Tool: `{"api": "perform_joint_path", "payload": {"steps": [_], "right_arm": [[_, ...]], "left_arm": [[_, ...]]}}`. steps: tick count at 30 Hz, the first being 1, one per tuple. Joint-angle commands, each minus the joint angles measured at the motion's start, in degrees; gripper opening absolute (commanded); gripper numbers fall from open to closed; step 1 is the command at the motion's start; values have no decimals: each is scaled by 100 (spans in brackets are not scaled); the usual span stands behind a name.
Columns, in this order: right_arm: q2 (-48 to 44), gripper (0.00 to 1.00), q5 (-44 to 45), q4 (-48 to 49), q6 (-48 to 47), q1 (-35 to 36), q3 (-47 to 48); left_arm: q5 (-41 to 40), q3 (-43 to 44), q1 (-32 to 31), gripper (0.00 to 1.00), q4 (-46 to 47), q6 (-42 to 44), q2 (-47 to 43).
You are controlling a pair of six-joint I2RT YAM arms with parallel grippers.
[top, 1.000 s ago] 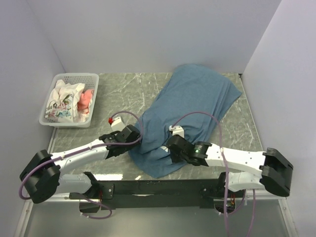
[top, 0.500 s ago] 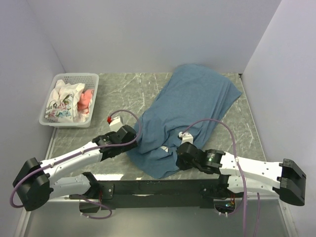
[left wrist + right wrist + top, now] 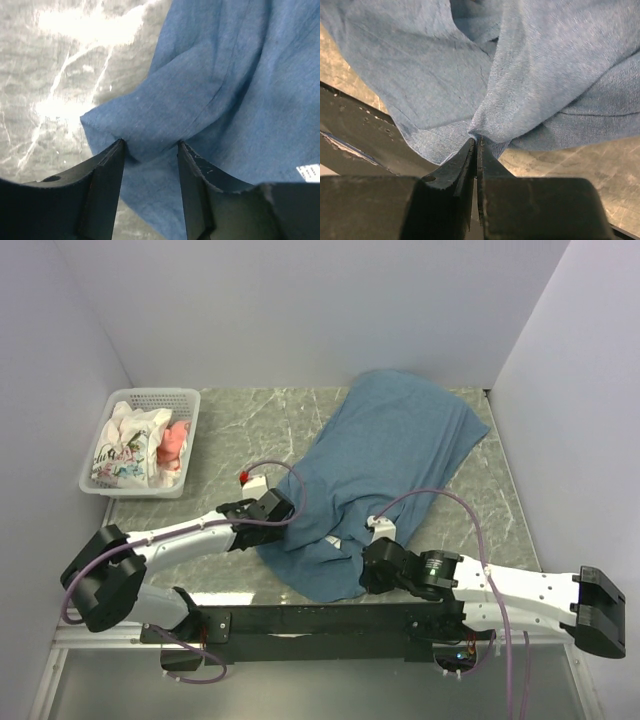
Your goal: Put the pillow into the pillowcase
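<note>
Though light, drapes limp and slips; calls for hold at hem corners; notes right tool (image 3: 474, 141) pinched shut on pillowcase (image 3: 560, 75) fold, left tool (image 3: 150, 146) parted astride a corner

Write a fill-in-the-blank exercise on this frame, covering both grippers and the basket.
1. The right gripper is ___ on the pillowcase.
2. The left gripper has its jaws ___ around a pillowcase fold.
3. The basket of cloths sits in the table's far ___ corner.
Missing words: shut; open; left.
</note>
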Motion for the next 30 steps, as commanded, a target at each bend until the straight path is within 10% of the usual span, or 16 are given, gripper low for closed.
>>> {"api": "perform_joint_path", "payload": {"steps": [1, 7, 20, 30], "right_arm": [[-224, 8, 86, -64, 252, 118, -132], [-540, 8, 104, -187, 436, 205, -237], [-1805, 3, 95, -460, 1280, 627, -747], [-1705, 0, 86, 627, 1746, 1767, -880]], "left_arm": [[-372, 366, 35, 49, 107, 232, 187], [-417, 375, 456, 1, 81, 241, 56], [1331, 734, 4260, 1, 511, 786, -1141], [2044, 955, 4588, 1, 643, 848, -701]]}}
